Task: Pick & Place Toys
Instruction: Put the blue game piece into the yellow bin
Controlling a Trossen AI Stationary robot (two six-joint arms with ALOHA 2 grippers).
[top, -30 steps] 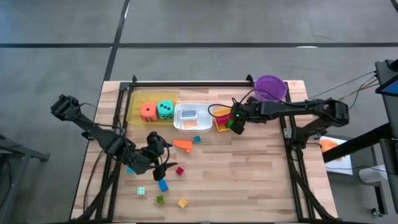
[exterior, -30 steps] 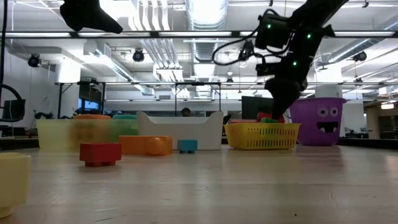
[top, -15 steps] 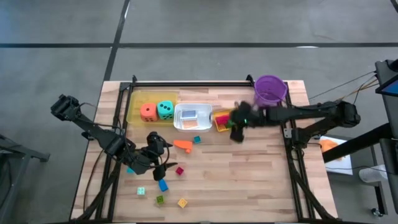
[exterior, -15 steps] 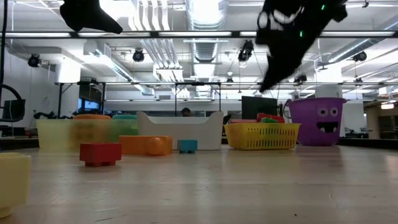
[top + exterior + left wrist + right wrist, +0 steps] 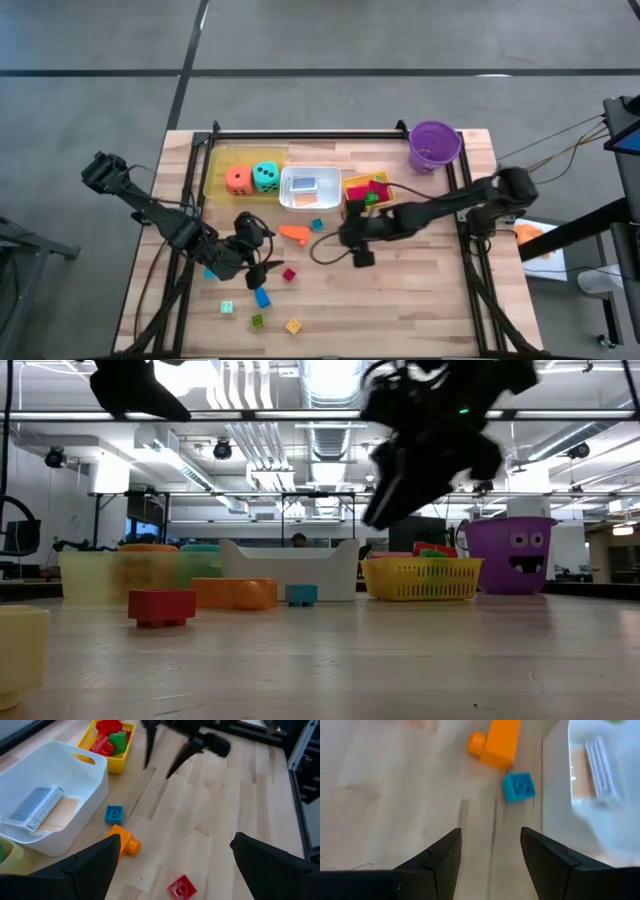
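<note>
My right gripper (image 5: 340,250) hangs open and holds nothing above the table's middle. In its wrist view (image 5: 491,832) an orange block (image 5: 497,740) and a small blue block (image 5: 518,786) lie ahead of the fingers on the wood. My left gripper (image 5: 258,262) waits open at the near left, above a red block (image 5: 181,887). An orange die (image 5: 238,179) and a teal die (image 5: 266,177) sit in the yellow tray (image 5: 215,180). Flat cards (image 5: 42,810) lie in the white tray (image 5: 286,200). Red and green blocks (image 5: 372,190) fill a small yellow basket (image 5: 352,205).
The purple bucket (image 5: 434,145) stands at the far right. Loose blocks lie near the front left: blue (image 5: 262,297), teal (image 5: 227,307), green (image 5: 257,321), yellow (image 5: 293,326). Bare wood stretches across the table's near right (image 5: 410,300).
My right gripper has left the yellow basket and swung toward the table's left and near edge, out over the middle by the orange and blue blocks, rolling as it went. Its fingers have kept the same gap.
</note>
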